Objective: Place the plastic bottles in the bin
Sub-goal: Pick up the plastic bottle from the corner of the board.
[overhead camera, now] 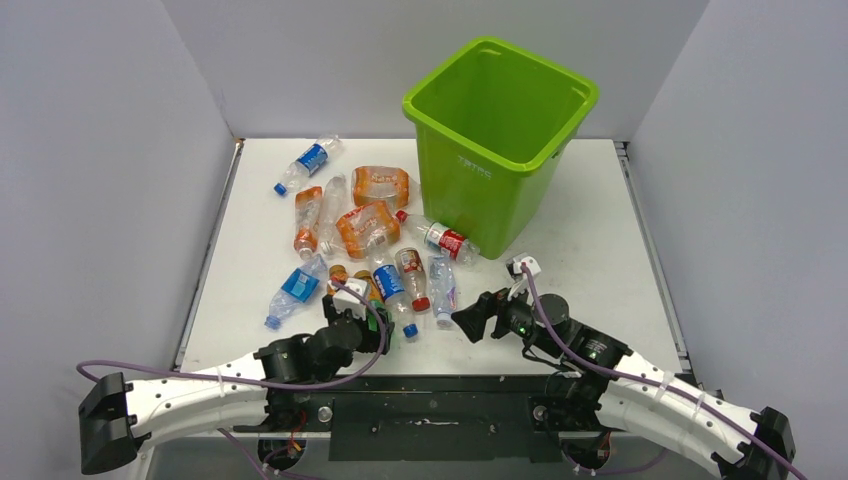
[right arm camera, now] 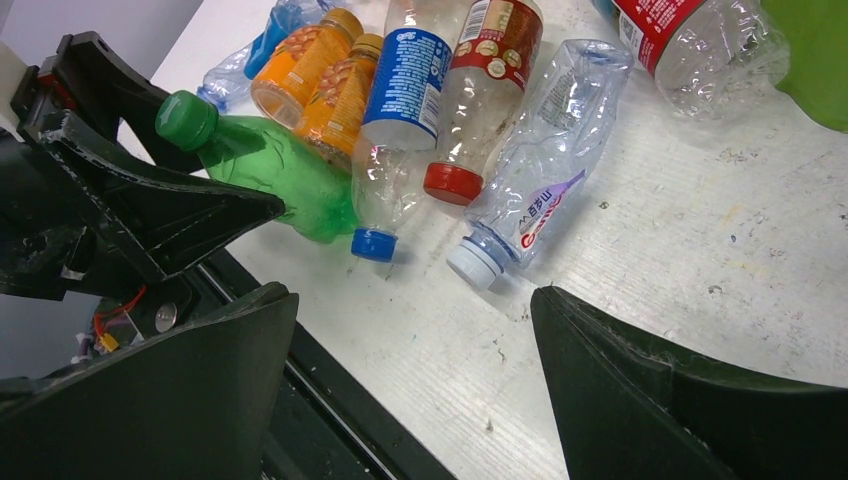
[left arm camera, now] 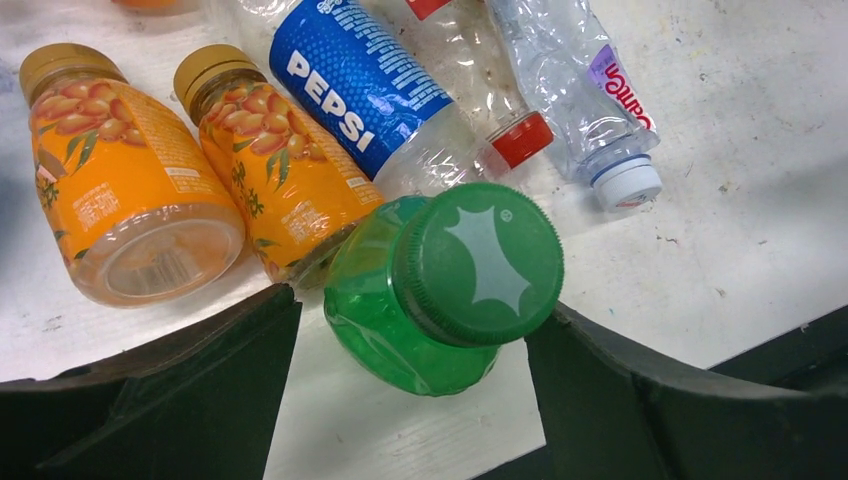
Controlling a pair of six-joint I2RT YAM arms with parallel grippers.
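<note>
Bin (overhead camera: 500,130) looks empty; bottles (overhead camera: 368,228) all on table (overhead camera: 600,230). Left tool (left arm camera: 412,303) spread astride green bottle (left arm camera: 445,280); right tool (right arm camera: 412,295) spread, empty.

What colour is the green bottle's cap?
Green cap on the small green plastic bottle; clearest in left wrist view.

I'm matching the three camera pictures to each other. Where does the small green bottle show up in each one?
Top view: the green bottle is near the front table edge, left of centre, and only a sliver shows.
Left wrist: the green bottle is at low centre, cap facing the camera.
Right wrist: the green bottle is at upper left, cap pointing left.
Shared landmark: the Pepsi bottle lying beside it.
</note>
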